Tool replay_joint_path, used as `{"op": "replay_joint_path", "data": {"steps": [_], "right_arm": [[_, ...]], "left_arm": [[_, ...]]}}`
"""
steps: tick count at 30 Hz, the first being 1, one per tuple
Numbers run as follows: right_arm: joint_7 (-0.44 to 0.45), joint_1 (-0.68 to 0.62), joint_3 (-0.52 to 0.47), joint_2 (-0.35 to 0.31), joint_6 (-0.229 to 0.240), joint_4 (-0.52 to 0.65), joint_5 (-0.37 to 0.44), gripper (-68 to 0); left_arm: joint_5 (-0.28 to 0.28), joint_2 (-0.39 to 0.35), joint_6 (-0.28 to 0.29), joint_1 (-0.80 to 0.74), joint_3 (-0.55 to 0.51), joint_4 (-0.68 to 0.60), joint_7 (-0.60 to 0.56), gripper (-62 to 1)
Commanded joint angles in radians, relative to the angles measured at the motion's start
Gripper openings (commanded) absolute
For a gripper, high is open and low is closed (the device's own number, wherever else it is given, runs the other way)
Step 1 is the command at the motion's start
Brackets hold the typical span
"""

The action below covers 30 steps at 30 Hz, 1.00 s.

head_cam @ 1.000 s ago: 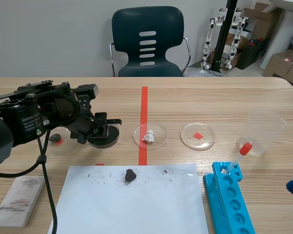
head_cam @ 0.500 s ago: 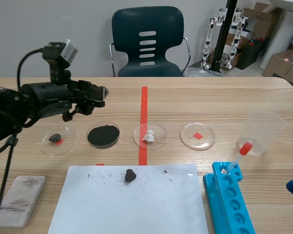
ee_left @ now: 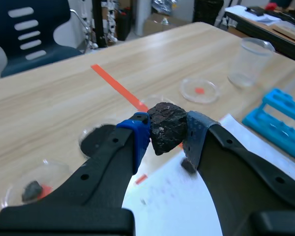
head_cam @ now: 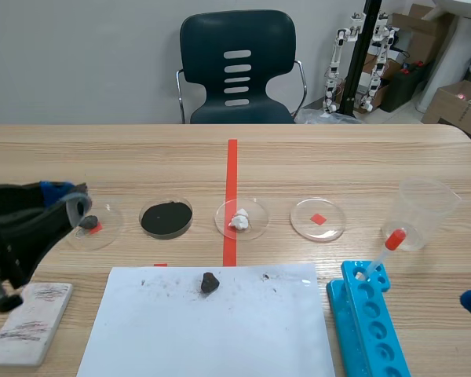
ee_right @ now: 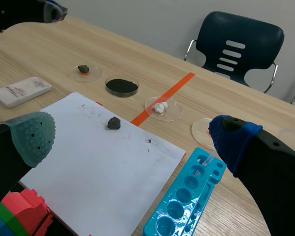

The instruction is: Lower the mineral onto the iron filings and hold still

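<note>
Left wrist view: the left arm (head_cam: 23, 228) is raised, and its jaws squeeze a dark lumpy mineral rock (ee_left: 168, 127) above the wooden desk (ee_left: 49, 98). Ahead of the jaws and lower down sits the round clear dish of black iron filings (ee_left: 99, 139), apart from the rock. On the right arm (ee_right: 280, 167), the jaws are spread wide to the right of the blue tube rack.

Bright, even indoor light falls on the pale table (head_cam: 353, 169), leaving only soft, faint shadows beneath things.
</note>
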<state>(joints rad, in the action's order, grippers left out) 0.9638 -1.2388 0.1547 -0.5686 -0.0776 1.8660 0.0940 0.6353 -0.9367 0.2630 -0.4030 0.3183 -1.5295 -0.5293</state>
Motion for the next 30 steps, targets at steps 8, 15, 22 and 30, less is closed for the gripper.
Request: {"op": "replay_joint_path", "data": {"steps": [8, 15, 22, 30], "right_arm": [[0.018, 0.004, -0.003, -0.005, 0.000, 0.020, 0.003, 0.4], [0.018, 0.004, -0.003, -0.005, 0.000, 0.020, 0.003, 0.4], [0.018, 0.004, -0.003, -0.005, 0.000, 0.020, 0.003, 0.4], [0.018, 0.004, -0.003, -0.005, 0.000, 0.020, 0.003, 0.4]], "left_arm": [[-0.205, 0.014, -0.002, -0.281, -0.166, -0.057, -0.197, -53.9], [-0.324, 0.112, -0.001, -0.373, -0.240, -0.076, -0.215, -53.9], [-0.433, 0.241, 0.074, -0.401, -0.296, -0.078, -0.214, -53.9], [-0.536, 0.348, 0.110, -0.433, -0.331, -0.091, -0.208, -53.9]]}}
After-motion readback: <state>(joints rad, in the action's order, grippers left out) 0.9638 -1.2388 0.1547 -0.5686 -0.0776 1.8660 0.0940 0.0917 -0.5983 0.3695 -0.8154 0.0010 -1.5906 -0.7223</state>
